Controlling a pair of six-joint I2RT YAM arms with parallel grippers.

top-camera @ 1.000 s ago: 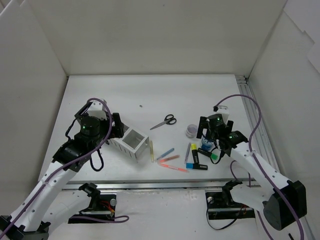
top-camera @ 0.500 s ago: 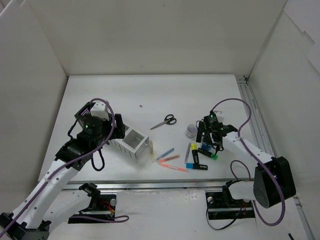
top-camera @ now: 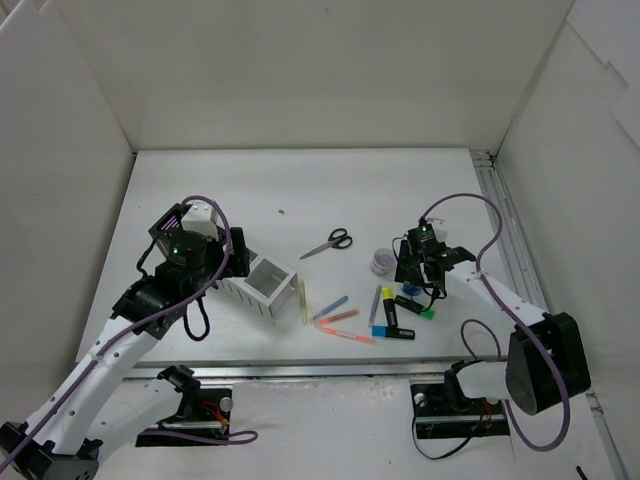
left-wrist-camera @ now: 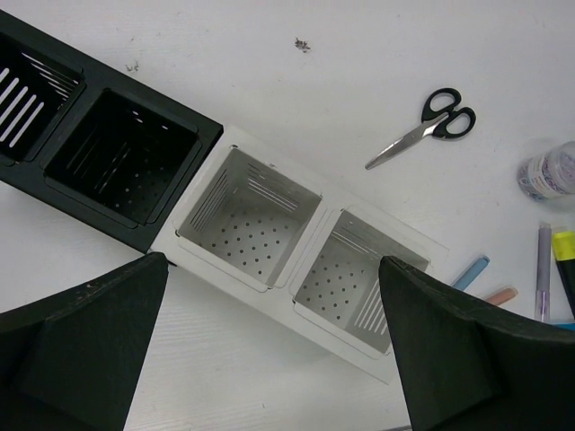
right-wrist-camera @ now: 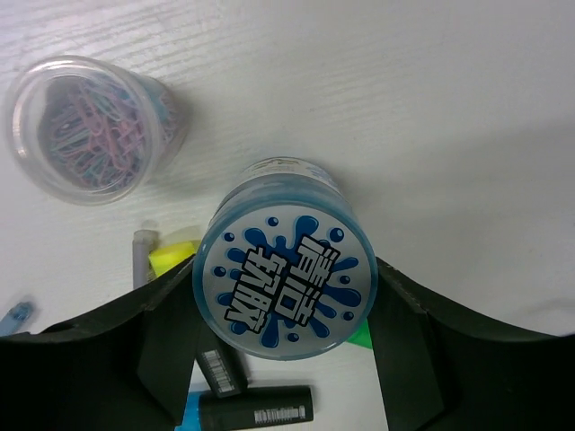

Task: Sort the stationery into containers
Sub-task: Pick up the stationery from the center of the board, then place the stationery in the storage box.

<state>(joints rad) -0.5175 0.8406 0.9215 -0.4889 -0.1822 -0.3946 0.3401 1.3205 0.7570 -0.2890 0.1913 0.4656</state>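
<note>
Your right gripper (right-wrist-camera: 284, 294) has dropped onto the blue tub (right-wrist-camera: 284, 280).
Its fingers pinch it, at 4 o'clock from the clear jar (right-wrist-camera: 85, 126); left gripper (left-wrist-camera: 269, 265) spread wide over the mesh boxes (left-wrist-camera: 320, 205).

Matt perforated metal boxes (left-wrist-camera: 247, 220), clear glossy plastic jar (right-wrist-camera: 90, 126), glossy-labelled blue tub (right-wrist-camera: 286, 269), faintly grained white table (right-wrist-camera: 431, 81)

The top external camera looks down from above and behind the arms, taking in the whole table (top-camera: 400, 190). The left wrist camera peers down past the left gripper (left-wrist-camera: 269, 269) onto the organiser boxes (left-wrist-camera: 310, 208) below it. The right wrist camera sits closer, straight above the blue tub (right-wrist-camera: 283, 269) between the fingers of the right gripper (right-wrist-camera: 286, 296). All three views share the clear jar (right-wrist-camera: 90, 126).
</note>
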